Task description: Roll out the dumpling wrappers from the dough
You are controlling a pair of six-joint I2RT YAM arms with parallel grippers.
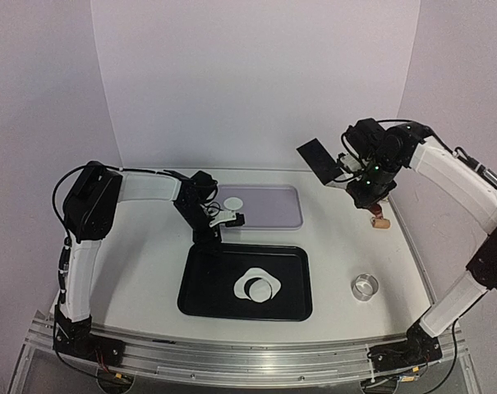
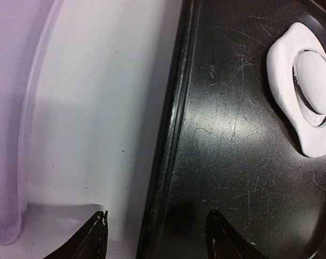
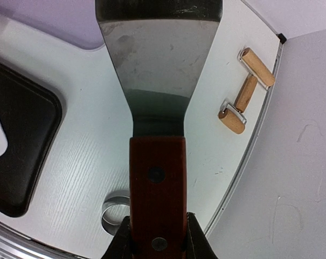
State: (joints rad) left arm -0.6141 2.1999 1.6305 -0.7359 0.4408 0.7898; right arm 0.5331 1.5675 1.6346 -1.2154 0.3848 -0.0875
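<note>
- dough (image 1: 241,286): flat white irregular sheet on the black tray (image 1: 203,300), a bit right of the tray's middle in the top view.
- round wrapper (image 1: 261,288): sits inside a round cut-out in the dough, which rings most of it (a dark gap shows along one side in the left wrist view).
- second wrapper (image 1: 233,203): alone on the purple mat (image 1: 273,209), near its left end, just behind the tray.
- left gripper (image 2: 157,216): fingers spread, nothing between them. It hovers over the tray's far-left rim and the strip of table (image 1: 149,246) beside the mat.
- right gripper (image 3: 158,237): clamped on the wooden handle of a spatula (image 3: 157,59), held up over the table's far right, well apart from the tray.
- small wooden roller (image 3: 246,91): lies near the table's right edge.
- metal ring (image 1: 364,286): stands right of the tray (not touching it).
</note>
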